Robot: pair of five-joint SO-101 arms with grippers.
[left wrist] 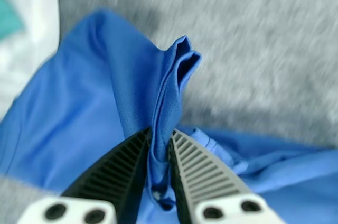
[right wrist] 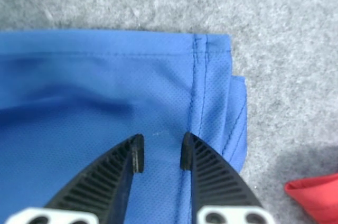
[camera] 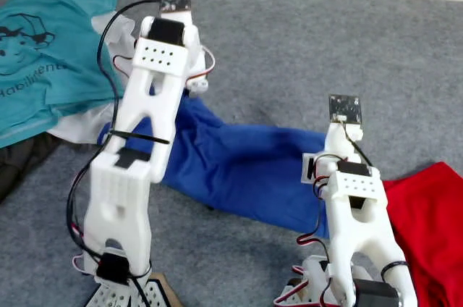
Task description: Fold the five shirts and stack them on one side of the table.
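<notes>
A blue shirt (camera: pixel 246 169) lies spread across the middle of the grey table. My left gripper (left wrist: pixel 160 134) is shut on a raised fold of this blue shirt (left wrist: pixel 79 102) at its left end, and the pinched cloth stands up between the fingers. My right gripper (right wrist: pixel 161 152) hovers open just over the blue shirt (right wrist: pixel 79 86) close to its hemmed right corner, with flat cloth showing in the narrow gap. A teal shirt (camera: pixel 51 46) with a print lies at the far left over a white shirt (camera: pixel 79 129). A red shirt (camera: pixel 427 227) lies at the near right.
A dark garment (camera: pixel 18 158) pokes out at the left edge under the white one. The red shirt's corner (right wrist: pixel 317 195) lies a short way from the blue hem. Bare grey table (camera: pixel 304 39) stretches across the back and right.
</notes>
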